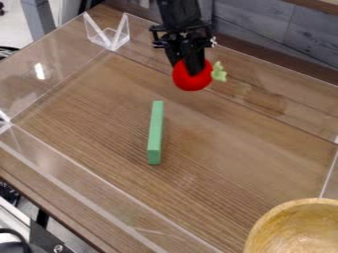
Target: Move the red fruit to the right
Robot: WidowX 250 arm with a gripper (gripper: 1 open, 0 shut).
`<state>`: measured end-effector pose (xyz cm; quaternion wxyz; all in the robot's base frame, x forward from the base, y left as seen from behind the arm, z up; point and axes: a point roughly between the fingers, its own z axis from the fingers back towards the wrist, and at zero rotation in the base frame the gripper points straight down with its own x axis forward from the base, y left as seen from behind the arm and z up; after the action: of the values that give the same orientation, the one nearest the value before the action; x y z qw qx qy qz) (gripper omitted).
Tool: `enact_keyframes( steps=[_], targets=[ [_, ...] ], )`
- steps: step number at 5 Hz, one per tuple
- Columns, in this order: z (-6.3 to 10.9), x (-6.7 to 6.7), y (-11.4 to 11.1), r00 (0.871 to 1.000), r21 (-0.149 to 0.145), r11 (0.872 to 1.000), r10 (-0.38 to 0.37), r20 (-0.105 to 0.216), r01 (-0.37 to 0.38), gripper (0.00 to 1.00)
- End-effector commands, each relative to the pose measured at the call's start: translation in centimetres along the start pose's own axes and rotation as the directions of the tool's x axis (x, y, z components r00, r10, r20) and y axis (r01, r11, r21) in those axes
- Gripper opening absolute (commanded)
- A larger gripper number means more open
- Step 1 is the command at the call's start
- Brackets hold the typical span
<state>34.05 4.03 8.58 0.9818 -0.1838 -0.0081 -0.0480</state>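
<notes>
While my gripper [191,65] pointed steeply down at the far end of the clear-walled tray [53,61], its fingers were clamped shut on the red fruit [193,78], whose pale green leafy stem [218,71] stuck out to the right. That fruit sat far and near the middle, beyond the long green bar [156,131] lying on the wood-grain floor. Judging by this, the pick-up was done; the carry to the right side and the release were left.

red fruit [193,77]: one
green bar [156,131]: one
wooden bowl [298,230]: one
clear-walled tray [53,54]: one
end effector [188,61]: one
</notes>
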Motion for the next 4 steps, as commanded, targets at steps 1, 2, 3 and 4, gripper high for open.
enact_keyframes(
  steps=[1,2,3,4],
  targets=[
    [2.6,0.2,-0.7,0.997,0.025,0.999,-0.049,0.066,0.048,0.0],
    [2.4,0.0,-0.7,0.996,0.024,0.997,-0.074,0.057,0.073,0.0],
    [3.6,0.4,-0.4,0.996,0.025,0.997,-0.071,0.06,0.07,0.0],
    [4.7,0.8,0.0,0.996,0.026,0.998,-0.065,0.062,0.063,0.0]
  ],
)
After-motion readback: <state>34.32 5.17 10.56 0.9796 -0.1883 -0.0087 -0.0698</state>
